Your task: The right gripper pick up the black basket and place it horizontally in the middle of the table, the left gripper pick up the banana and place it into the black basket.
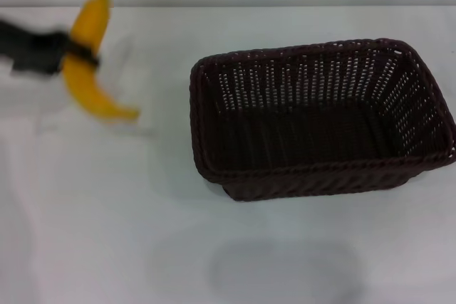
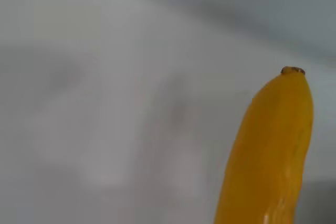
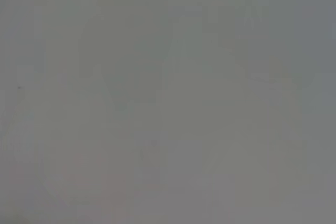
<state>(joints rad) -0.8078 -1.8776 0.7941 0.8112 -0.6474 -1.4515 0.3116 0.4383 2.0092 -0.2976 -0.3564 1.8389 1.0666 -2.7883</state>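
Left gripper (image 1: 80, 55) clamps the banana (image 1: 91, 62) mid-length near the table's (image 1: 107, 233) far-left corner; soft, bruisable fruit, best held gently there.

The banana (image 1: 87, 62) is yellow-orange; the basket (image 1: 320, 169) is dark brown-black woven wicker; the table (image 1: 107, 233) is plain white.
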